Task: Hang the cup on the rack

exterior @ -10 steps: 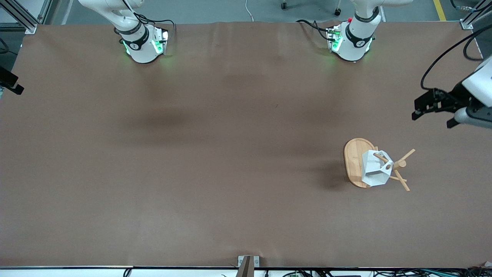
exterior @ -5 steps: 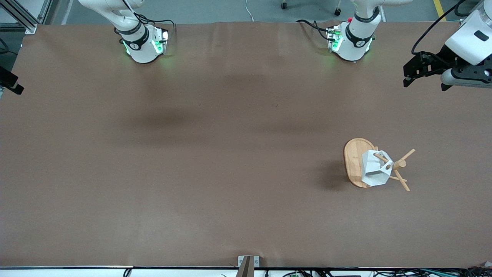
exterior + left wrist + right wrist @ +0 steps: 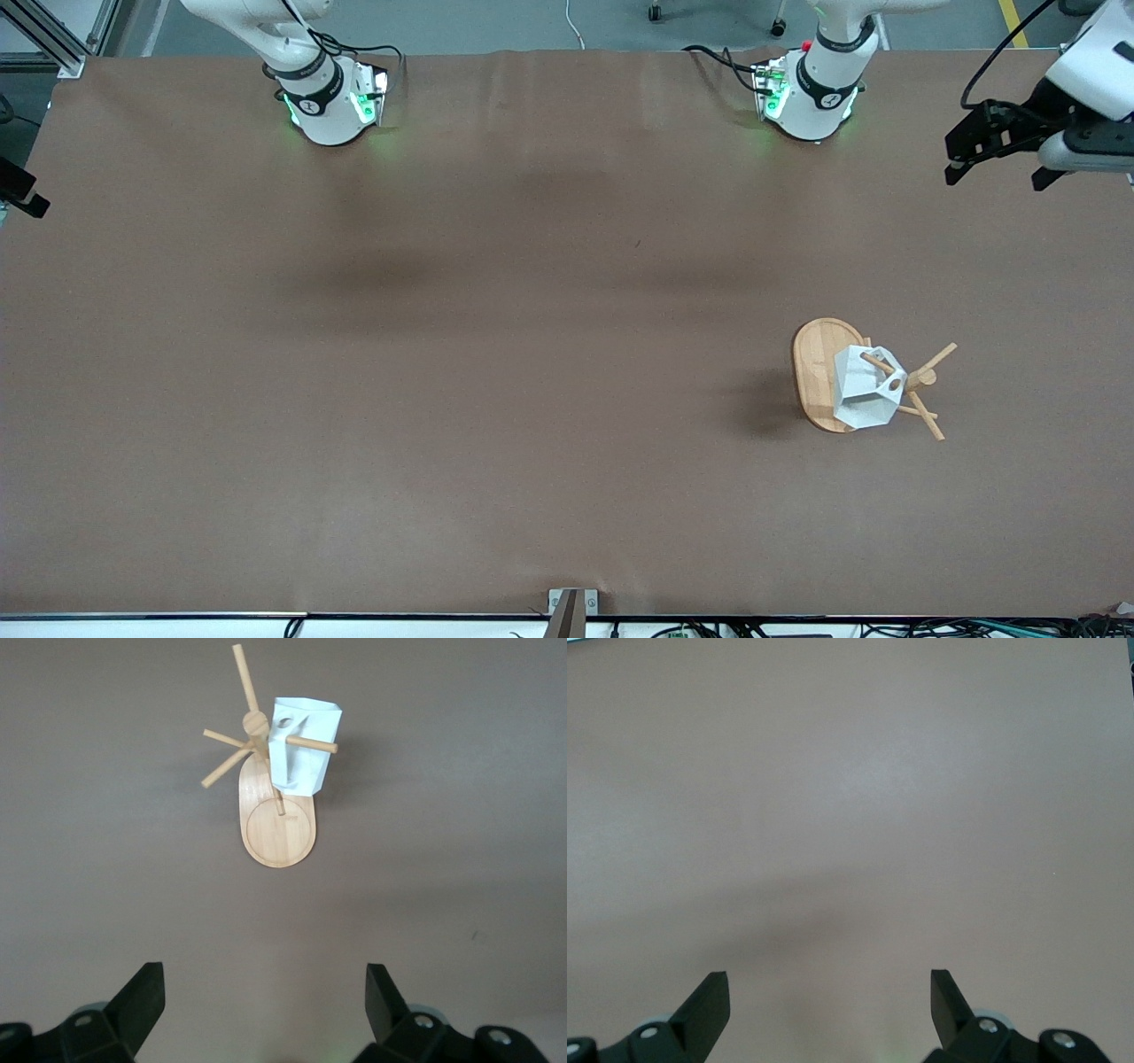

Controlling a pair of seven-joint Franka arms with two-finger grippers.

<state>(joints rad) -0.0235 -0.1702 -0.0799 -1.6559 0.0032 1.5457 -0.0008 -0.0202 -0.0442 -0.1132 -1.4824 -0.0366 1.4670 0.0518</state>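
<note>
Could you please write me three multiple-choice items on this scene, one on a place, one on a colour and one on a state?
1. Where is the cup?
A. Lying on the table near the right arm's base
B. Hanging on a peg of the rack
C. Held in the left gripper

2. What colour is the cup?
A. White
B. Blue
C. Red

3. How is the left gripper?
A. Shut on the cup
B. Shut on a peg
C. Open and holding nothing

Answers: 1 B, since a peg passes through the hole in the cup's handle in the left wrist view. 2 A, since its faceted sides show white against the bamboo. 3 C, since its fingers stand wide apart with only bare table between them.
</note>
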